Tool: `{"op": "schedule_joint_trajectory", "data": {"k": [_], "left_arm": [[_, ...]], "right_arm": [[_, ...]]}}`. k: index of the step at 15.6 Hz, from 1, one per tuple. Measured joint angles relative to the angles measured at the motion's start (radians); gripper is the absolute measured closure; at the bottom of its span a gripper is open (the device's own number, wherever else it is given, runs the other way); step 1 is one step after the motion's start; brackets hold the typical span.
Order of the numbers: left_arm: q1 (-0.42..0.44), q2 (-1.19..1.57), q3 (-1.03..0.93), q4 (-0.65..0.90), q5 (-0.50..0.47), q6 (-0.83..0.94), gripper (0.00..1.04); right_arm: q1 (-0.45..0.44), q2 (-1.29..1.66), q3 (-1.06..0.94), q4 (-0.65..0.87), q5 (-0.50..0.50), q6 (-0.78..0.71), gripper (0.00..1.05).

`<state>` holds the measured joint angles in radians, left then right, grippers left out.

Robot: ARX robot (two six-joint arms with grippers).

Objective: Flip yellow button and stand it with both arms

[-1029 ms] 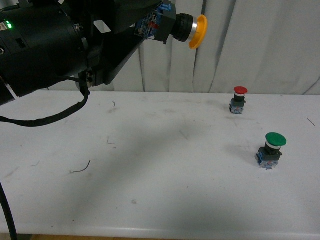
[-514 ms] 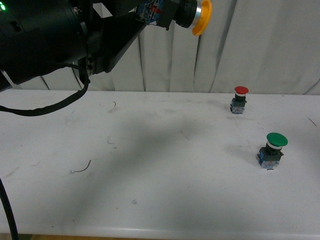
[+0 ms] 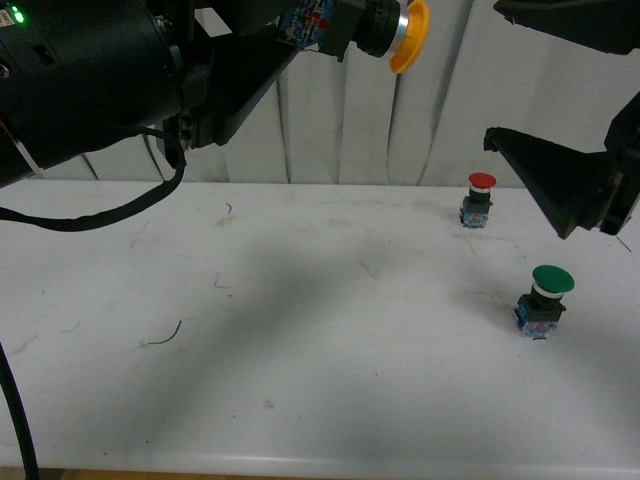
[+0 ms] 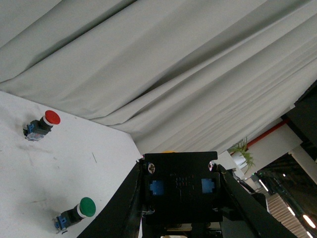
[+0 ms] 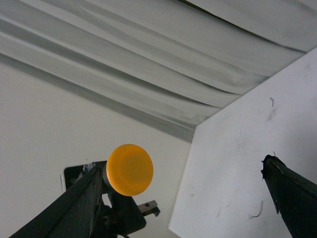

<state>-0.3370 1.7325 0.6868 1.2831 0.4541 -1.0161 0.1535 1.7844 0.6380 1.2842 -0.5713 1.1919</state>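
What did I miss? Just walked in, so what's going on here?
The left hand holds the yellow button high over the table, cap turned sideways toward the right hand. The right hand is open in the air, facing it but not touching. The red button and green button stand on the table.

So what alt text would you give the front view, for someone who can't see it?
The robot's left pincer holds the yellow button high above a white table, its cap pointing sideways toward the open right pincer at the right edge. A red button and a larger green button stand on the right, before a pale curtain.
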Motion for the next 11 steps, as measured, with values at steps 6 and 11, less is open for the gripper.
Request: {"op": "schedule_joint_trajectory", "data": {"k": [6, 11], "left_arm": [[0.0, 0.007, 0.0, 0.0, 0.003, 0.0, 0.69], [0.003, 0.011, 0.0, 0.0, 0.011, -0.005, 0.69]], "right_arm": [[0.045, 0.045, 0.103, 0.001, 0.057, 0.216, 0.06], [0.159, 0.089, 0.181, 0.003, 0.085, 0.229, 0.06]]}}
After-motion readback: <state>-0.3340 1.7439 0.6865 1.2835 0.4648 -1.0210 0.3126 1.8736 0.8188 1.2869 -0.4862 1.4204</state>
